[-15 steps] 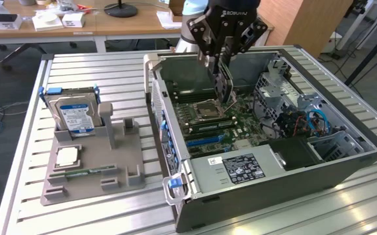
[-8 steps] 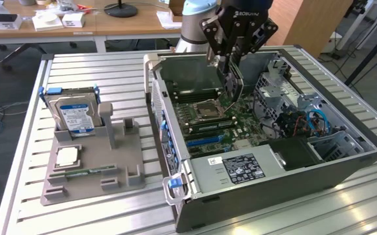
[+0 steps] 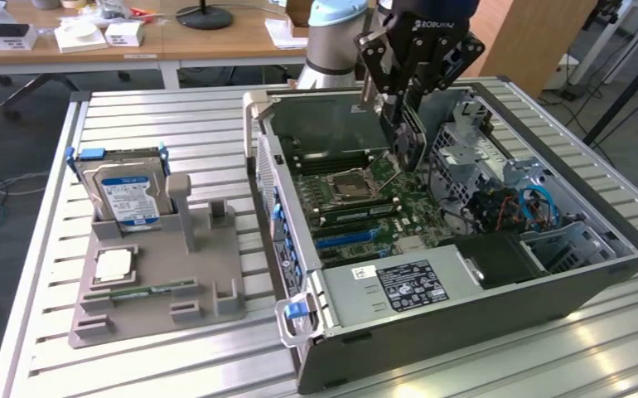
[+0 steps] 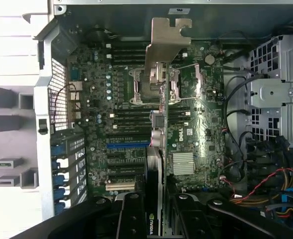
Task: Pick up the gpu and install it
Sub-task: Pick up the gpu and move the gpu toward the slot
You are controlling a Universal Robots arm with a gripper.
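Observation:
My gripper (image 3: 404,124) is above the open computer case (image 3: 451,332), shut on the gpu (image 3: 410,153). The card hangs edge-down well above the motherboard (image 3: 352,207), near the processor socket. In the wrist view the gpu (image 4: 156,164) runs away from the gripper (image 4: 159,204) as a thin dark board seen edge-on. Its silver bracket (image 4: 167,42) is at the far end, over the socket area. A black finger (image 4: 131,214) presses each side of the card. A blue expansion slot (image 4: 129,145) lies on the board beside the card.
A grey parts holder (image 3: 203,274) stands on the slatted table at the exterior view's left, carrying a hard drive (image 3: 129,192), a processor (image 3: 114,265) and a memory stick (image 3: 142,290). Inside the case are the power supply (image 3: 402,286), drive cages (image 3: 485,157) and cables (image 3: 524,207).

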